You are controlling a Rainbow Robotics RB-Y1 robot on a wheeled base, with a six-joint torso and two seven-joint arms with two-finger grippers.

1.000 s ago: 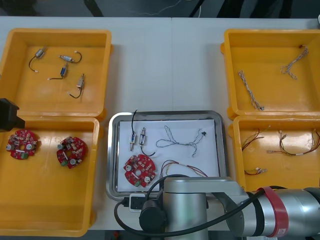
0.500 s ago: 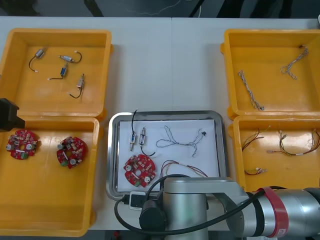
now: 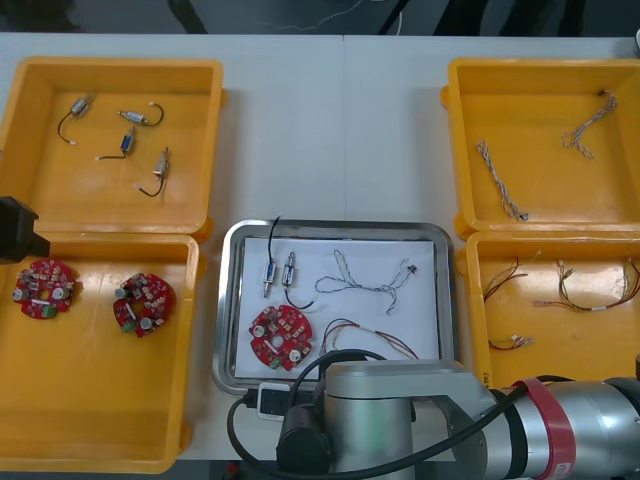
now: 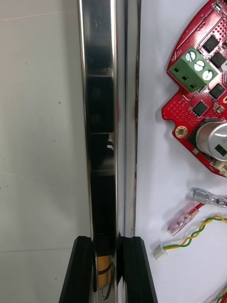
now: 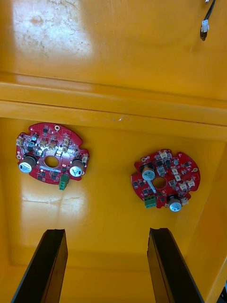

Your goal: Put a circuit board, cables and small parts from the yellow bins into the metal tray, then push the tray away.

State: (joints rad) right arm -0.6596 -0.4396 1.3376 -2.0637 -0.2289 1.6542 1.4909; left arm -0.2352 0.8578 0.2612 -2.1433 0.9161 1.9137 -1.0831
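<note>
The metal tray [image 3: 335, 227] lies at the table's near middle, white inside. It holds a red circuit board [image 3: 279, 335], two small metal parts [image 3: 280, 272], a blue and white cable [image 3: 365, 285] and a red and yellow cable [image 3: 365, 335]. My right arm [image 3: 370, 420] covers the tray's near edge. My right gripper [image 4: 106, 265] is shut on the tray's shiny rim [image 4: 101, 118], one finger on each side, with the circuit board [image 4: 203, 113] and the red and yellow cable [image 4: 198, 227] just inside. My left gripper [image 5: 106, 265] hangs open over the near left bin.
The near left bin [image 3: 100, 440] holds two circuit boards [image 3: 43, 288] [image 3: 144, 303]. Several small metal parts lie in the far left bin [image 3: 110, 215]. The far right bin [image 3: 540, 225] has blue and white cables, the near right bin [image 3: 560, 245] red and yellow ones.
My right gripper has closed onto the tray's near rim. The tray and its contents have shifted slightly away and to the right. The left arm has not moved.
</note>
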